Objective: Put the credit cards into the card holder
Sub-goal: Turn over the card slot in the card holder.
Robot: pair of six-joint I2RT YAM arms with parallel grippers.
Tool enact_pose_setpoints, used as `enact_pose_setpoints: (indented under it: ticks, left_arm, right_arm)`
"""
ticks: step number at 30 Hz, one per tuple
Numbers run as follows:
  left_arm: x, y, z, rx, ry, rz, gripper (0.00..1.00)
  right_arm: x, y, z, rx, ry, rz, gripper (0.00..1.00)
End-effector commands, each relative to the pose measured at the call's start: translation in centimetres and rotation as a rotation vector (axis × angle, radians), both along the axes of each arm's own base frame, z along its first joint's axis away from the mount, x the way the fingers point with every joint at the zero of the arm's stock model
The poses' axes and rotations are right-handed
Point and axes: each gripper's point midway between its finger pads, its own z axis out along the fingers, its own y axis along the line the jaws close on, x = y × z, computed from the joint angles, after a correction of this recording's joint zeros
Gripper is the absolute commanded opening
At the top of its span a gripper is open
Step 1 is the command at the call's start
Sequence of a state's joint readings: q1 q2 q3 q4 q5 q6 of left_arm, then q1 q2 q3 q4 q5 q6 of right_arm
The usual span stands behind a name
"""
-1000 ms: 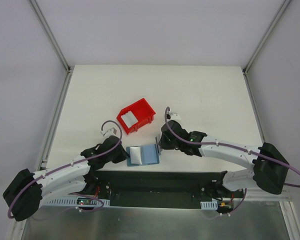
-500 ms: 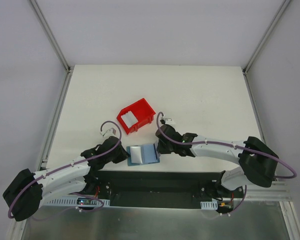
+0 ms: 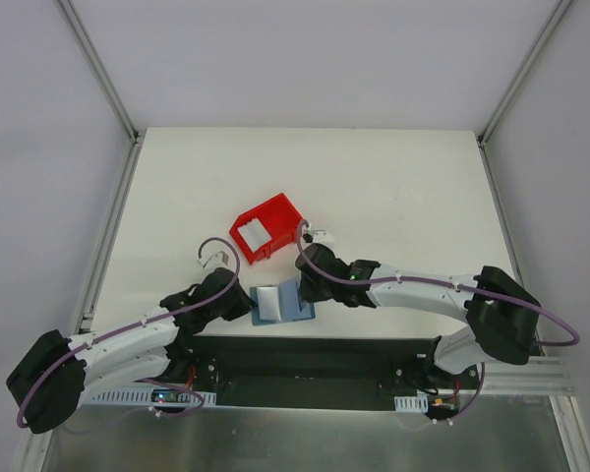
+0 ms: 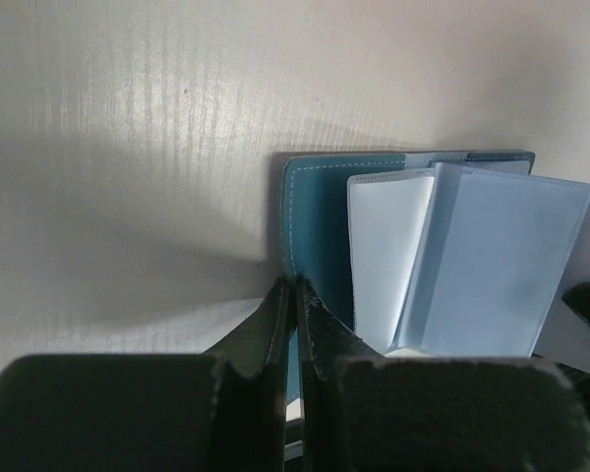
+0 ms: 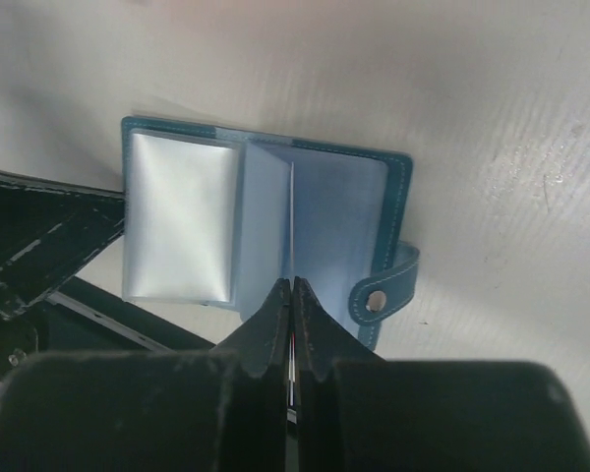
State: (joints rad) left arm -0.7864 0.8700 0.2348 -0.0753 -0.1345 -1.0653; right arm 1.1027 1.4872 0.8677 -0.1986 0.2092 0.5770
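The teal card holder (image 3: 281,304) lies open near the table's front edge, its pale blue sleeves fanned up (image 5: 339,216). My left gripper (image 4: 295,285) is shut on the holder's left cover edge (image 4: 315,226). My right gripper (image 5: 293,285) is shut on a credit card (image 5: 292,216), which shows edge-on as a thin white line. That card stands upright over the holder's middle, between two sleeves. In the top view the right gripper (image 3: 297,292) sits just over the holder's right half and the left gripper (image 3: 244,307) is at its left side.
A red plastic bin (image 3: 275,214) stands just behind the holder, with a white card (image 3: 255,233) lying inside. The black base plate (image 3: 315,356) runs along the table's near edge, right below the holder. The holder's snap strap (image 5: 388,295) sticks out to the right.
My right gripper has moved left with the card, from beside the holder's right edge to over its middle. The sleeves now stand up more. The left gripper has stayed put.
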Motion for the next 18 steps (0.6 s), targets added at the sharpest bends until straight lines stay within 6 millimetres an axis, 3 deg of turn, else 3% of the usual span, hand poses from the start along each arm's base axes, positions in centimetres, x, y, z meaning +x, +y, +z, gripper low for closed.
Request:
enact_pose_setpoints:
  ticks: [1, 6, 12, 14, 18]
  left_arm:
    - [-0.6, 1.0, -1.6, 0.057, 0.035, 0.012, 0.0]
    - [-0.3, 0.8, -1.4, 0.051, 0.021, 0.017, 0.0]
    - [-0.4, 0.8, -1.8, 0.038, 0.024, 0.022, 0.0]
    - [-0.5, 0.8, -2.0, 0.033, 0.023, 0.022, 0.0]
    - [-0.8, 1.2, -2.7, 0.04, 0.038, 0.034, 0.0]
  right_arm:
    - [0.9, 2.2, 2.5, 0.037, -0.052, 0.044, 0.01]
    - [0.1, 4.5, 2.9, 0.071, -0.019, 0.106, 0.0]
    - [-1.0, 7.2, 1.9, 0.145, 0.068, 0.174, 0.0]
    - [-0.9, 7.0, 1.6, 0.159, 0.073, 0.158, 0.0]
    - [0.9, 5.5, 3.0, 0.268, 0.026, 0.086, 0.0]
